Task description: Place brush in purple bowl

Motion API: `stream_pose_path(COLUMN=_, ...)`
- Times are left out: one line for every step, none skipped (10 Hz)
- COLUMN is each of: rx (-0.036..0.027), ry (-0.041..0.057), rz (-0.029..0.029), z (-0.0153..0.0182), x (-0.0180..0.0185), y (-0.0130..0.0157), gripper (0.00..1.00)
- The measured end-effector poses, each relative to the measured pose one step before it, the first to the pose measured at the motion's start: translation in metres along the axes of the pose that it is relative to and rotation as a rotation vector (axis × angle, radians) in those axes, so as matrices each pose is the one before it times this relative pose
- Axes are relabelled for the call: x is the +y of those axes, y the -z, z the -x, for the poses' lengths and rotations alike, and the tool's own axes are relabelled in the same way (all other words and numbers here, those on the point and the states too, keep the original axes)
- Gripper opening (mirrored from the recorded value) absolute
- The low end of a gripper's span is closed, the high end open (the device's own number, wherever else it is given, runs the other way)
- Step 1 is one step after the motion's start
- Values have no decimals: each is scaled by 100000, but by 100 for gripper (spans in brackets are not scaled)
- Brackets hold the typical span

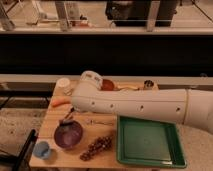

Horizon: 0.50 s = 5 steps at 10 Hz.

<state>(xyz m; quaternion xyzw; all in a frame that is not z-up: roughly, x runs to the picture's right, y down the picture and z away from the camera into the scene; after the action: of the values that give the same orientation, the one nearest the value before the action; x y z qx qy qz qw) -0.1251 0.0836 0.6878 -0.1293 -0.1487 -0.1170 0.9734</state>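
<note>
Tabletop (pixel 49 126), one purple bowl (pixel 68 136), claw (pixel 67 119) seemingly above

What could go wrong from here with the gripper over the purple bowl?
The gripper hangs over the purple bowl's far rim, not its middle; a drop there might land on the rim or the table. I cannot make out whether the brush is at its tip, so I can't tell if it holds anything. The blue cup and grapes lie close to the bowl; a nudged bowl might knock them.
</note>
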Motion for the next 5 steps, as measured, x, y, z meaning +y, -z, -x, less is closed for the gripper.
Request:
stream_pose_path(rx=1609, ry=188, rz=-255, z=-726, x=628, y=-492, gripper=0)
stream_pose_path(rx=1193, ry=263, rz=-236, z=-556, x=548, y=-397, gripper=0)
stream_pose_path(rx=759, ry=439, rz=-171, z=-40, x=327, y=-339, gripper=0)
stream_pose_path(rx=633, ry=438, rz=-44, z=100, x=349, y=-425, gripper=0)
stream_pose_path(rx=740, ry=69, rz=-71, z=-157, x=303, y=-318, gripper=0)
